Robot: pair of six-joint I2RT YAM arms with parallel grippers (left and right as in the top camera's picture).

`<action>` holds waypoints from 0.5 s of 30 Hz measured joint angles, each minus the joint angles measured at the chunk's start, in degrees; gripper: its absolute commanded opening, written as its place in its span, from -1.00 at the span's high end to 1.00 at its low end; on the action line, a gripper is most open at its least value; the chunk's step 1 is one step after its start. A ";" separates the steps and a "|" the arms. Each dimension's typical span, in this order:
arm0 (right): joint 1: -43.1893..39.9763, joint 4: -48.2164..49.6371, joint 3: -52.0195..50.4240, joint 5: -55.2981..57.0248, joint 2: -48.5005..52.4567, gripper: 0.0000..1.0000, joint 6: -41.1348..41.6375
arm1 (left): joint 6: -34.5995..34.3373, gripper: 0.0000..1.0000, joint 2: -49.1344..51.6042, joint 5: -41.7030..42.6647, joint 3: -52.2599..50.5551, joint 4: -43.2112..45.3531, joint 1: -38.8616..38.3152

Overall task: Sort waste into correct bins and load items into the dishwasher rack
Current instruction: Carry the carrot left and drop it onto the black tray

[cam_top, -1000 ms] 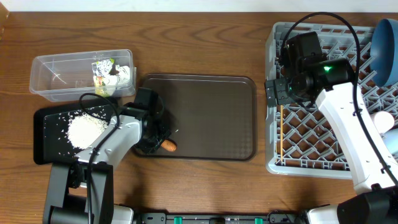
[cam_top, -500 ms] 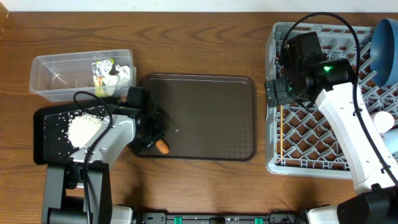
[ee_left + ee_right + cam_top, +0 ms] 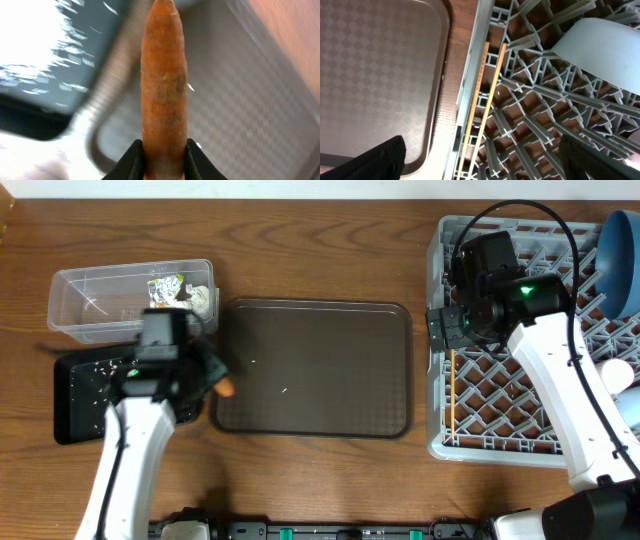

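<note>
My left gripper [image 3: 214,379] is shut on the orange carrot [image 3: 227,388] and holds it above the gap between the black tray [image 3: 72,402] and the brown serving tray [image 3: 315,365]. In the left wrist view the carrot [image 3: 164,85] stands out lengthwise from between the jaws of that gripper [image 3: 164,161]. Loose rice [image 3: 100,370] lies on the black tray, partly hidden by my arm. The clear tub [image 3: 95,305] holds the printed packet [image 3: 165,288] and white paper [image 3: 203,300]. My right gripper [image 3: 482,167] is open and empty over the chopsticks [image 3: 482,100] at the left edge of the grey rack [image 3: 520,385].
The dark-blue plate [image 3: 622,260] stands in the rack's far right corner. A light-blue bowl [image 3: 600,45] and a small cup [image 3: 615,372] sit at the rack's right side. The brown serving tray lies between the bins and the rack.
My left arm has lifted the carrot off the brown tray's front-left corner and carried it left toward the black tray. The rice heap is now under my arm. The right arm has not moved.
</note>
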 measured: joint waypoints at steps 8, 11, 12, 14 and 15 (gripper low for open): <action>0.00 -0.07 0.00 0.20 0.00 -0.93 0.00 | 0.35 0.63 -1.25 -4.68 0.00 0.76 16.96; 0.00 -0.24 0.00 0.22 0.00 -0.93 0.00 | 0.35 0.63 0.76 -5.11 0.00 2.69 23.04; 0.00 -0.26 0.00 0.24 0.00 -0.93 0.00 | 0.33 0.63 1.64 -5.29 0.00 3.32 24.48; 0.00 -0.28 0.00 0.24 0.00 -0.93 0.00 | 0.22 0.62 4.22 -5.62 0.00 4.72 27.65; 0.00 -0.26 0.00 0.24 0.00 -0.93 0.00 | 0.09 0.63 5.77 -5.79 0.00 5.62 29.05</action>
